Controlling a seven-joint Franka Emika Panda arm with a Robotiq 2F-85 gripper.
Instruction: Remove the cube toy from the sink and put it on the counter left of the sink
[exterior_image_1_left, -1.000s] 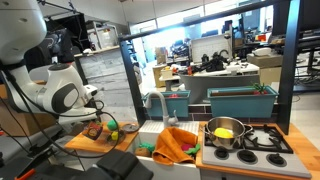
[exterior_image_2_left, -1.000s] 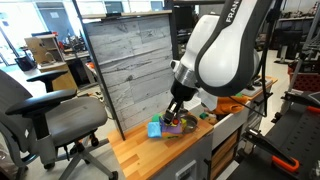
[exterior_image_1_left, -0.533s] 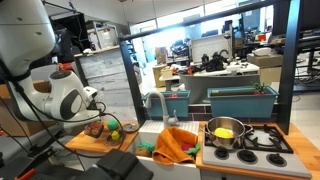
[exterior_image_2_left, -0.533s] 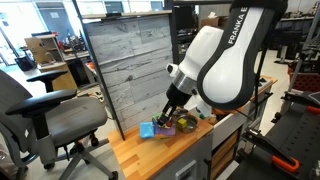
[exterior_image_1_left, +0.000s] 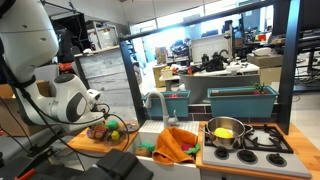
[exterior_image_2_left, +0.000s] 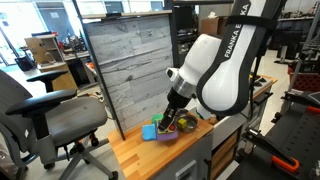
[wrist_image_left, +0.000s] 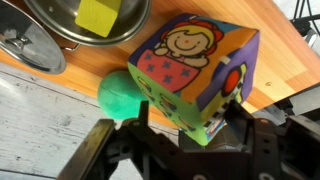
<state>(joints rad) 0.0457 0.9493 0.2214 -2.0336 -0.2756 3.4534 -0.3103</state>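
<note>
Gripper (wrist_image_left: 185, 135) releasing cube toy (wrist_image_left: 195, 70) over bench (wrist_image_left: 290, 40), green ball (wrist_image_left: 122, 92) just beside. Set it flat w/o nudging ball, releasing slow.

Exterior view: low, in front of kitchen unit, facing its back panel. Cube toy (exterior_image_1_left: 97, 130) sits mid-distance, lower left of frame, with sink (exterior_image_1_left: 149, 130) and stove (exterior_image_1_left: 255, 138) to its right.
Exterior view: off desk (exterior_image_2_left: 130, 157) end, higher, looking along unit. Cube toy (exterior_image_2_left: 153, 131) mid-frame, robot arm reaching in from the right.
Wrist view: looks down past end effector (wrist_image_left: 190, 125), entering from bottom edge. Very close, cube toy (wrist_image_left: 195, 70) fills centre.
Shared by all three: cube toy and the patch of desk around it.
</note>
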